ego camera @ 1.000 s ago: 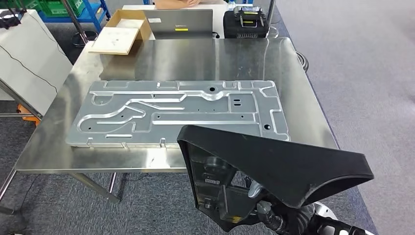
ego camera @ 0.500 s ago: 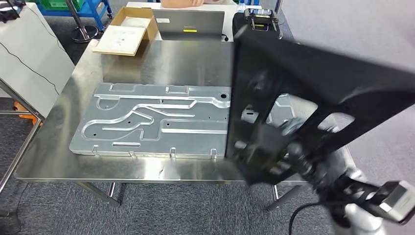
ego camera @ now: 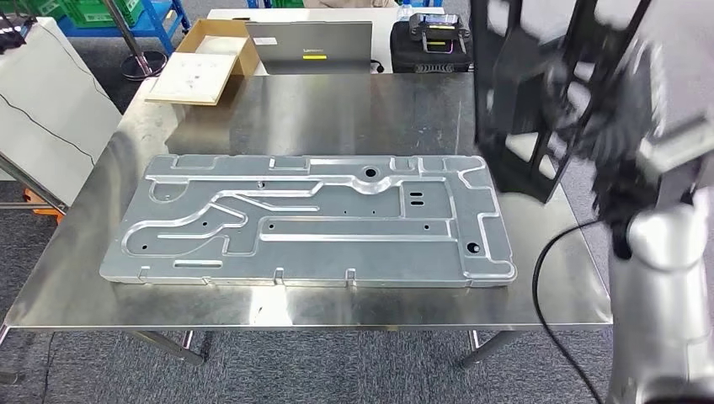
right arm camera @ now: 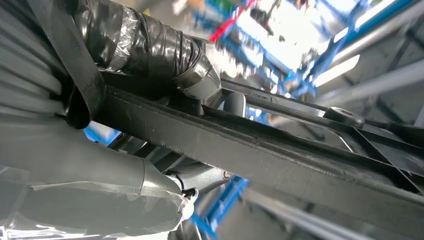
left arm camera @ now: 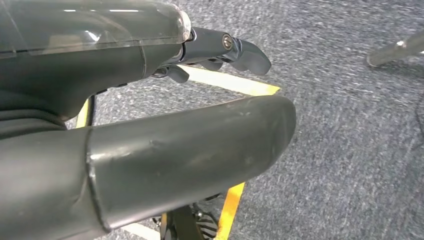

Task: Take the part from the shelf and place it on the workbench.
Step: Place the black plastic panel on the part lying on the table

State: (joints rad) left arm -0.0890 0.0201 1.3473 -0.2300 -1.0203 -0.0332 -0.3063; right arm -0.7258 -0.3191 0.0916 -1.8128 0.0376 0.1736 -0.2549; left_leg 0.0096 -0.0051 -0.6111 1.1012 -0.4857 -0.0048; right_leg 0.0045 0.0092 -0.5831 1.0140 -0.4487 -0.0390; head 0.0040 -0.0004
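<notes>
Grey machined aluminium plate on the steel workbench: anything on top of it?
Nothing rests on the grey machined aluminium plate; its grooves and holes lie bare. The black plastic frame part is held up beside its far right corner by the right hand, blurred. The workbench beneath is uncovered.

Bench: brushed steel with a dull sheen. Plate: pale machined metal, satin, with raised ribs. Part: matt black, plastic-looking frame. Box: brown cardboard. Floor: rough grey carpet. Left hand: smooth, semi-glossy grey covering.
</notes>
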